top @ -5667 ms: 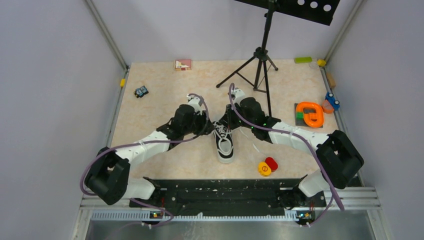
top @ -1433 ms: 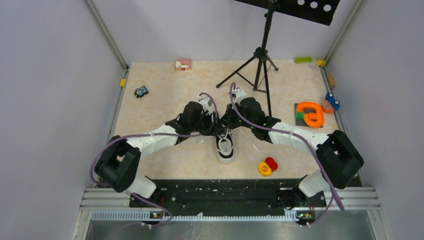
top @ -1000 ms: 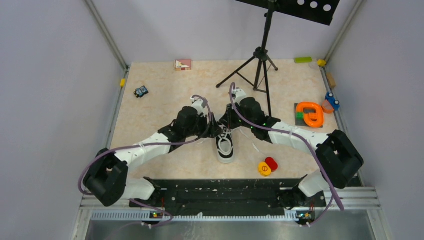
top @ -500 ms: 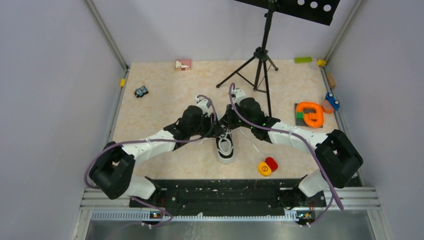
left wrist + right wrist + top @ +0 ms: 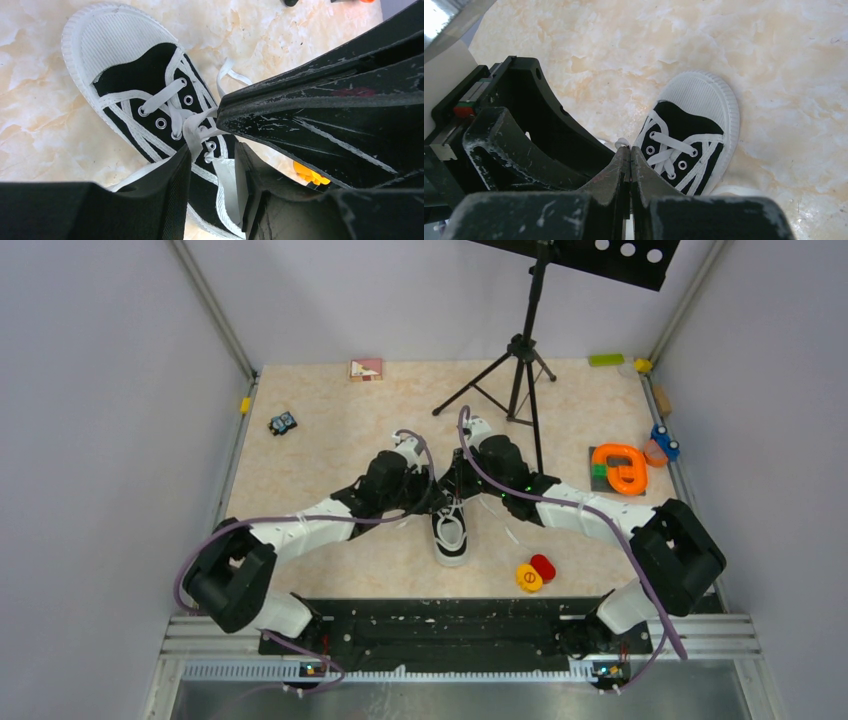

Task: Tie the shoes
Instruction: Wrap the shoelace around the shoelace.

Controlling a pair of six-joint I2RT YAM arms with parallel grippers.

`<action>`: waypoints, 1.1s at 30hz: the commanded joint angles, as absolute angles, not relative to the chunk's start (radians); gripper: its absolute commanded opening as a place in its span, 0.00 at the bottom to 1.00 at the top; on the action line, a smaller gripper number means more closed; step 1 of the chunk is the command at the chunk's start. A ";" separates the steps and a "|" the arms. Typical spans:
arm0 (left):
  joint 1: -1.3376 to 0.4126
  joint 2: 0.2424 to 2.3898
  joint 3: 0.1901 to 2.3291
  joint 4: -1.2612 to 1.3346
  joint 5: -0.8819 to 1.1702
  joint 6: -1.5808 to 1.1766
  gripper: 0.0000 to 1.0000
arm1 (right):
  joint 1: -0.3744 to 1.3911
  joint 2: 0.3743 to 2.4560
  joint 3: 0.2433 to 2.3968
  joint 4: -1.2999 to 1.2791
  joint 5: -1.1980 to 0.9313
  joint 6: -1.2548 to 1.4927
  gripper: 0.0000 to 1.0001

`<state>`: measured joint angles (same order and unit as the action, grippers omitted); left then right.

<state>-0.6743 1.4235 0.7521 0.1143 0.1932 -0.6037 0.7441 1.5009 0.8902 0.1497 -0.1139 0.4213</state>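
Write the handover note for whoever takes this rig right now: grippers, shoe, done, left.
Left gripper: jaws apart over the lacing of the sneaker, gripping nothing.
Right gripper: shut, pinching a white lace strand lifted off the tongue.
Sneaker: flat on the table, mid-workspace, toe away from the arm bases, laced through its eyelets.
Done: one strand pulled up; no knot or bow visible.
Left: take the strand with the left gripper, cross, knot, form the bow. A loose lace end lies beside the shoe.
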 commanded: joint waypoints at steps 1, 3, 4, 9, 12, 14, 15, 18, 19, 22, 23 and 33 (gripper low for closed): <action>-0.677 1.444 0.788 0.186 0.202 -0.608 0.40 | 0.757 1.503 0.930 0.205 -0.110 0.420 0.00; -0.678 1.453 0.793 0.202 0.209 -0.611 0.38 | 0.758 1.504 0.927 0.208 -0.106 0.423 0.00; -0.677 1.458 0.798 0.205 0.211 -0.612 0.38 | 0.758 1.506 0.925 0.211 -0.108 0.425 0.00; -0.677 1.460 0.798 0.202 0.204 -0.605 0.39 | 0.758 1.506 0.924 0.210 -0.110 0.429 0.00; -0.676 1.454 0.789 0.203 0.194 -0.601 0.34 | 0.758 1.502 0.920 0.209 -0.100 0.432 0.00; -0.676 1.460 0.788 0.210 0.194 -0.602 0.32 | 0.758 1.501 0.919 0.210 -0.096 0.432 0.00; -0.676 1.463 0.788 0.216 0.196 -0.605 0.30 | 0.757 1.502 0.918 0.210 -0.096 0.432 0.00; -0.676 1.479 0.795 0.228 0.209 -0.616 0.28 | 0.756 1.499 0.918 0.209 -0.097 0.433 0.00; -0.676 1.482 0.799 0.228 0.213 -0.617 0.28 | 0.756 1.498 0.917 0.209 -0.096 0.433 0.00; -0.677 1.479 0.799 0.217 0.213 -0.609 0.35 | 0.756 1.495 0.914 0.210 -0.095 0.433 0.00; -0.677 1.474 0.795 0.210 0.208 -0.605 0.40 | 0.756 1.494 0.913 0.209 -0.095 0.433 0.00; -0.678 1.476 0.782 0.216 0.189 -0.599 0.34 | 0.756 1.494 0.910 0.213 -0.097 0.435 0.00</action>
<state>-0.6743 1.4799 0.7658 0.1703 0.1890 -0.6029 0.7441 1.5013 0.8902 0.1501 -0.0978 0.4278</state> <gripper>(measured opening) 0.364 0.009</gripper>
